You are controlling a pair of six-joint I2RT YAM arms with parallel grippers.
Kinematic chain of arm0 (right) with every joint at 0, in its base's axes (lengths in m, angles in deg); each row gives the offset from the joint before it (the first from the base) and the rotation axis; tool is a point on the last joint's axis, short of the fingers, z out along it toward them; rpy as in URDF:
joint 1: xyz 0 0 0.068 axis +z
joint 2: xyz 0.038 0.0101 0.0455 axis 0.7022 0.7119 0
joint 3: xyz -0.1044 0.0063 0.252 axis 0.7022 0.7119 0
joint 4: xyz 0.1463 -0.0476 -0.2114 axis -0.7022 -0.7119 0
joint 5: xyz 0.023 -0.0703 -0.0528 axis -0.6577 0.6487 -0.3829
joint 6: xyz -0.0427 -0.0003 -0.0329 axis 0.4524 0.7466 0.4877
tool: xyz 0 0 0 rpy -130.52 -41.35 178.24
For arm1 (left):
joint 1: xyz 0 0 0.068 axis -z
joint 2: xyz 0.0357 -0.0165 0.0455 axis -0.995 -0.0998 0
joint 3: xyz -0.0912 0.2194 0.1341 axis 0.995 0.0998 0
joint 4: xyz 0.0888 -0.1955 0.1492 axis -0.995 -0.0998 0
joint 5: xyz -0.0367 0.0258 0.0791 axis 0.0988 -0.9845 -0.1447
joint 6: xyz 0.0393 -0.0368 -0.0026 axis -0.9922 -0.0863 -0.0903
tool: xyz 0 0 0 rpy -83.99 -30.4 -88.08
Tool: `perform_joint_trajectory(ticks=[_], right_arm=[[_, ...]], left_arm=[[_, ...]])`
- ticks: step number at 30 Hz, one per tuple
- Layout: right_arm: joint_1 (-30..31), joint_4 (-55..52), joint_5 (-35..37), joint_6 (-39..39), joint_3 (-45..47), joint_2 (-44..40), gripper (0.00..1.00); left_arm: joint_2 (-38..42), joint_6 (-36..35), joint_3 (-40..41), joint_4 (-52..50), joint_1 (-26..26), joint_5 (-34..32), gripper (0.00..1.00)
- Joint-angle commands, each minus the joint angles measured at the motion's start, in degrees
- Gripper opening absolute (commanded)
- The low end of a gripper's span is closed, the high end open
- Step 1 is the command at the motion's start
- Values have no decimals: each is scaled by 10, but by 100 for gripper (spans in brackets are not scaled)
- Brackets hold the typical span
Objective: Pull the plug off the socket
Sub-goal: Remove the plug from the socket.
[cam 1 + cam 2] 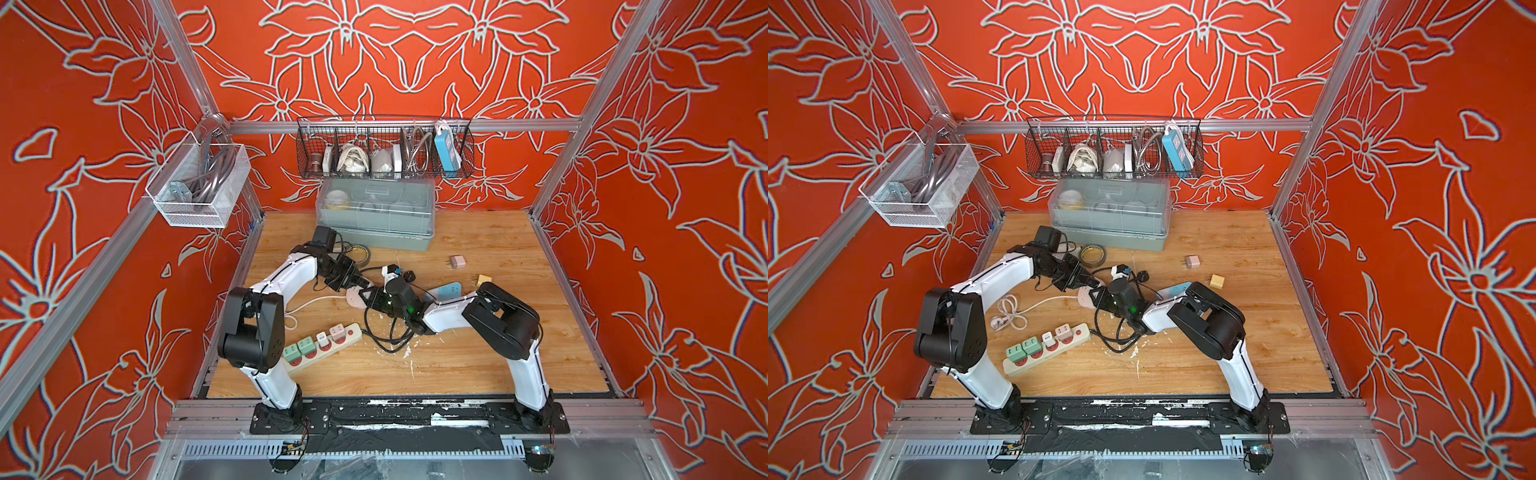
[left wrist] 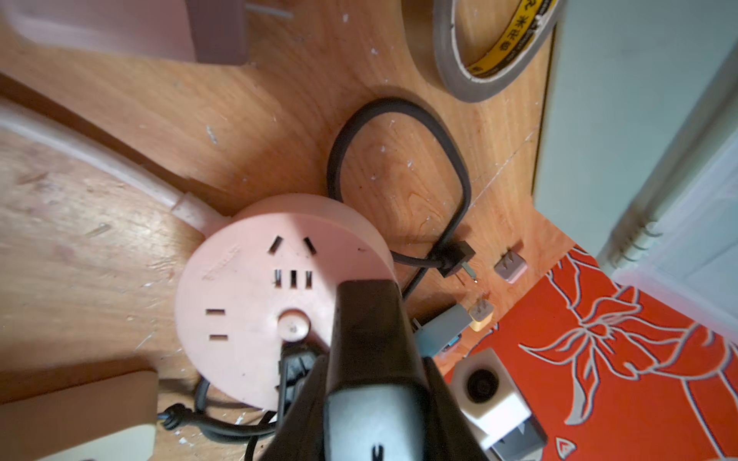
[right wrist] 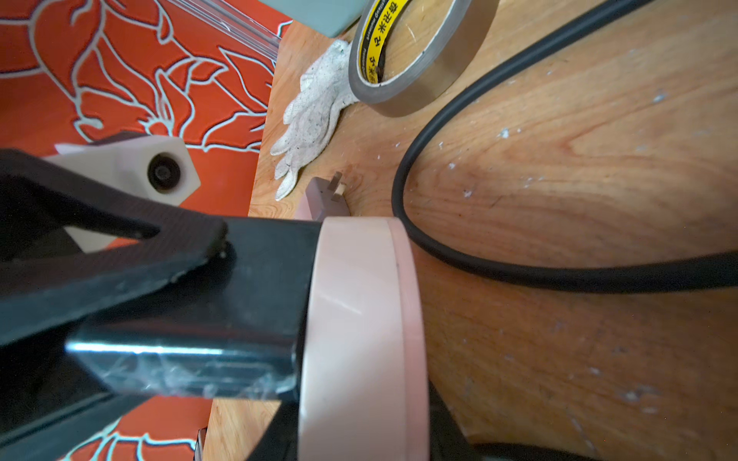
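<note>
Pull not yet made: the black plug (image 3: 191, 311) sits seated in the round pink socket (image 2: 247, 287), with my left pincer (image 1: 360, 284) closed on the plug and my right pincer (image 1: 367, 300) closed on the socket's rim. I judge only the pull is left. The socket lies on a scuffed wooden worktop (image 1: 478, 353); beyond it are a tape roll (image 2: 491, 52) and a grey lidded box (image 1: 374, 216), and around it red flowered walls (image 1: 665, 166).

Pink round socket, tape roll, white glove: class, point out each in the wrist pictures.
pink round socket (image 2: 247, 303), left wrist view, top face
tape roll (image 3: 415, 95), right wrist view, outer wall
white glove (image 3: 313, 119), right wrist view, palm
</note>
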Motion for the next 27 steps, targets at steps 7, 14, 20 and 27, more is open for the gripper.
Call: perform_joint_trajectory(ticks=[7, 14, 20, 27], right_arm=[[4, -115, 12, -19, 54, 76, 0], [4, -130, 21, -17, 51, 70, 0], [5, -137, 26, -19, 56, 68, 0], [5, -151, 30, -22, 58, 64, 0]], left_arm=[[-9, -81, -90, -71, -7, -74, 0], [80, -48, 82, 58, -8, -85, 0], [-25, -110, -144, -156, -8, -138, 0], [-50, -115, -180, -177, -7, -136, 0]])
